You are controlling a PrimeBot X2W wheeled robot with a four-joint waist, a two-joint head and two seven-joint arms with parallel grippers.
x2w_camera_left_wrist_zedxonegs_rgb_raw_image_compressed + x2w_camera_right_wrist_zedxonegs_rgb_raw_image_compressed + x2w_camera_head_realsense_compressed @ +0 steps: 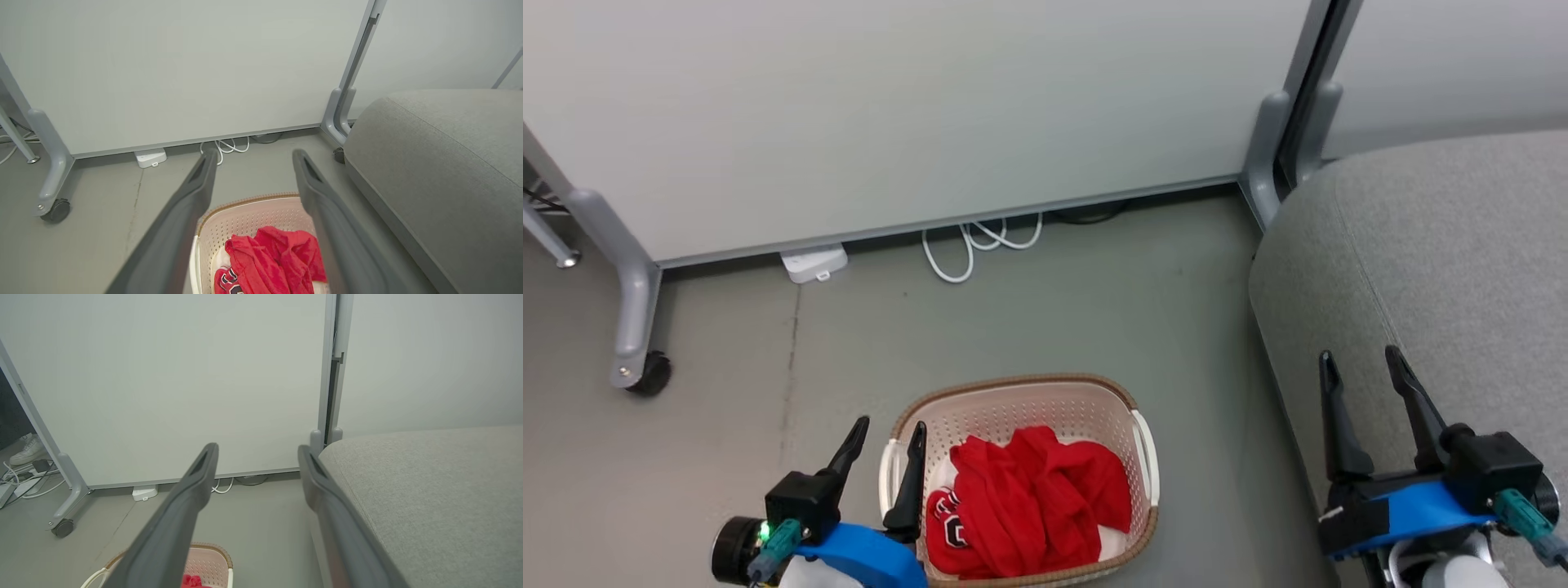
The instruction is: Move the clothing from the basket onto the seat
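The cream basket (1013,396) with a brown rim stands on the floor at the bottom centre of the head view. In it lies the red clothing (1029,498), a plain red piece bunched over a jersey with numerals (947,531). My left gripper (886,433) hangs open over the basket's left rim, empty. Over the left edge of the grey seat (1462,269) my right gripper (1364,363) is open and empty. In the left wrist view the basket (245,216) and clothing (278,257) lie below the gripper (253,157). The right wrist view shows the gripper (257,451), seat (429,490) and basket (208,559).
A pale partition panel (890,106) on castered legs (645,371) closes off the back. A white cable (976,245) and a white adapter (813,263) lie at its foot. Grey floor (1094,310) stretches between panel, basket and seat.
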